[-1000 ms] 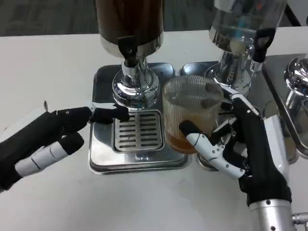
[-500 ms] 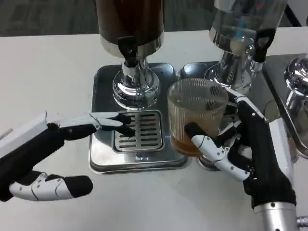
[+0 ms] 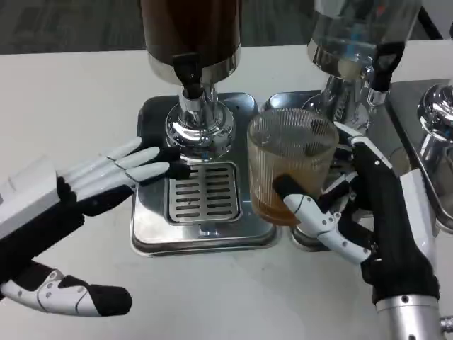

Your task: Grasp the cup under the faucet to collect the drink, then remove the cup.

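A clear ribbed cup [image 3: 290,166] with amber drink in its bottom is held by my right hand [image 3: 368,219], whose fingers wrap its lower part. The cup stands to the right of the dark drink dispenser's faucet [image 3: 189,74], over the right edge of the steel drip tray [image 3: 152,227], slightly tilted. My left hand [image 3: 71,205] is open, palm turned sideways, fingers stretched toward the tray's slotted grate [image 3: 202,193]. Its fingertips reach the tray's left part near the dispenser base [image 3: 199,127].
A second dispenser [image 3: 357,42] with a clear tank stands behind the cup at the right on its own tray. More chrome fittings [image 3: 435,120] sit at the far right edge. White table [image 3: 71,106] lies open at the left and front.
My left hand has rolled, showing its white fingers, and drawn slightly back from the grate. The cup in my right hand has shifted a little right and up.
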